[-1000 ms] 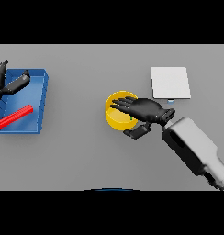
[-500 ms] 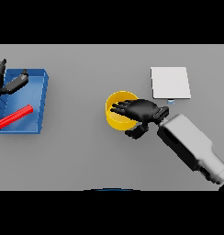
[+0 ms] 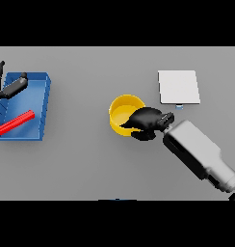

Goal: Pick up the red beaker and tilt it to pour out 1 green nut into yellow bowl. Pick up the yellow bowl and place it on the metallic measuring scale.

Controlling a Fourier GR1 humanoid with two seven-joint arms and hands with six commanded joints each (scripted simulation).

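The yellow bowl (image 3: 121, 112) stands at mid-table, and I cannot see into it well enough to tell what it holds. My right hand (image 3: 147, 120) is at its right rim, fingers curled over the edge and thumb below, gripping it. The red beaker (image 3: 14, 122) lies on its side in the blue tray (image 3: 41, 110) at the far left. My left hand (image 3: 8, 88) hovers over the tray's far left corner with straight fingers, holding nothing. The metallic measuring scale (image 3: 178, 87) is a flat pale square to the right, beyond the bowl.
My right forearm (image 3: 199, 153) runs from the lower right toward the bowl. The blue tray's walls surround the beaker. Grey tabletop (image 3: 81, 159) lies between the tray and the bowl.
My right hand's fingers, earlier spread across the bowl's top, have drawn back and curled onto its right rim. The bowl and the left hand have shifted slightly left; the beaker has stayed in place.
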